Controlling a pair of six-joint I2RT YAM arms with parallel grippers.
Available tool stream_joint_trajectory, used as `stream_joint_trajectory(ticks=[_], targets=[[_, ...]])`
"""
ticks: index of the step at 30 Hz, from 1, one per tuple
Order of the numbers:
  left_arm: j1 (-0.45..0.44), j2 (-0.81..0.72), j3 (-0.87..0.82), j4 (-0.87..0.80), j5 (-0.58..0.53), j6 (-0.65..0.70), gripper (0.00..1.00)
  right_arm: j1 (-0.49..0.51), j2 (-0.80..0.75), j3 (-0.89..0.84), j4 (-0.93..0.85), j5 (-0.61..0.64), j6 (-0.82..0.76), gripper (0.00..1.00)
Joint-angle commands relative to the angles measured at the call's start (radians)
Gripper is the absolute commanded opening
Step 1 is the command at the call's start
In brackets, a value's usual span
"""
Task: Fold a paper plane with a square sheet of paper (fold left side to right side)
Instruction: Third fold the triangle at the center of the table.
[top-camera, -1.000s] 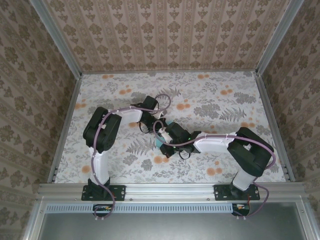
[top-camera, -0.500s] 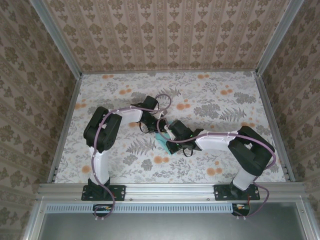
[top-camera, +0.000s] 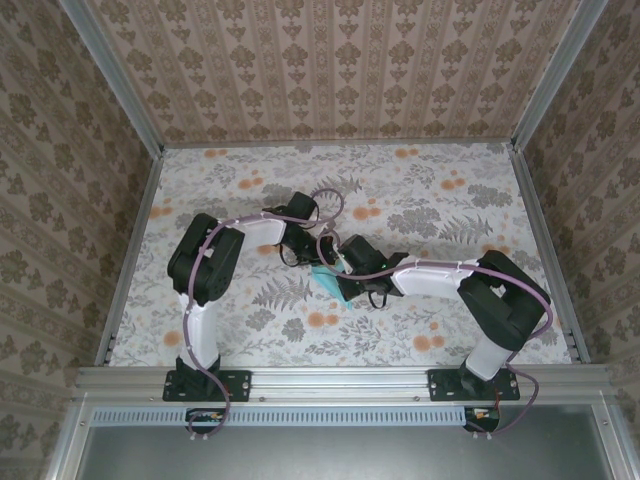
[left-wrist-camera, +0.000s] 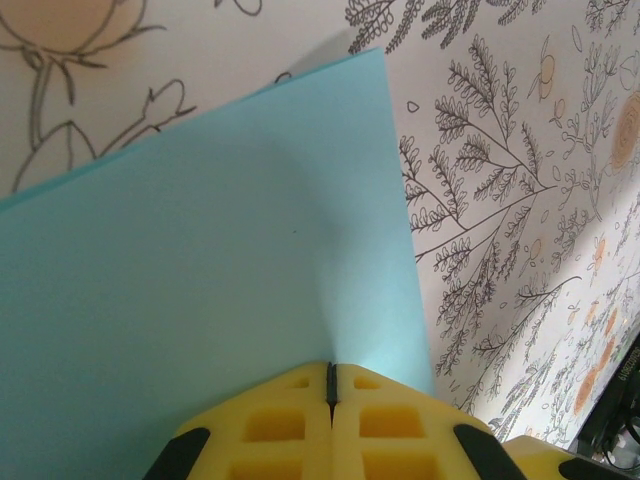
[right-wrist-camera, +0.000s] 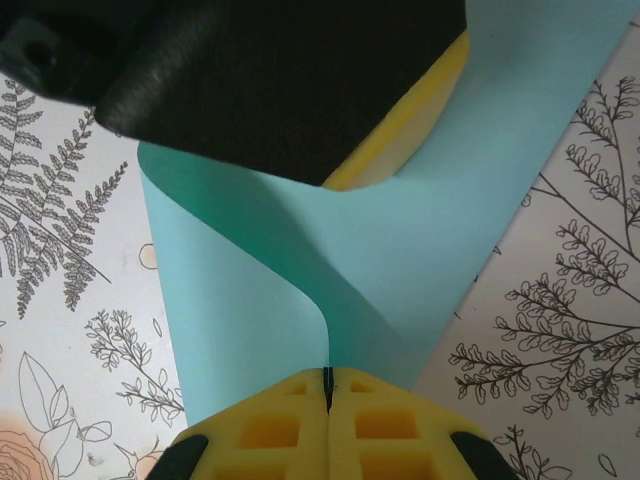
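The square sheet of paper (top-camera: 326, 281) is light cyan-blue and lies mid-table between both arms. My right gripper (right-wrist-camera: 327, 381) is shut on one edge of the sheet (right-wrist-camera: 250, 300). That edge is lifted and curls over the flat part. My left gripper (left-wrist-camera: 331, 376) is shut, its tips down at the sheet (left-wrist-camera: 200, 250), with paper seemingly pinched between the pads. In the right wrist view the left gripper's yellow pad (right-wrist-camera: 400, 140) rests on the paper just beyond the curl. From above, the left gripper (top-camera: 306, 258) and right gripper (top-camera: 340, 283) stand close together over the sheet.
The floral tablecloth (top-camera: 450, 200) covers the table, with patterned walls on three sides and a metal rail (top-camera: 340, 378) along the near edge. The right arm's purple cable (top-camera: 330, 240) loops close to the left wrist.
The right gripper has moved right and slightly away with the paper edge in it, so more of the cyan sheet shows beside it. The left arm has hardly moved.
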Motion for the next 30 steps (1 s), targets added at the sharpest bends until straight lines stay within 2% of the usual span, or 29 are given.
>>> stream_joint_trajectory(ticks=[1, 30], targets=[[-0.014, 0.051, -0.009, -0.031, -0.047, 0.016, 0.05, -0.006, 0.023, 0.033, -0.029, 0.03, 0.017, 0.0], [-0.013, 0.051, -0.018, -0.027, -0.049, 0.018, 0.05, -0.012, 0.046, 0.045, -0.028, 0.061, 0.046, 0.0]])
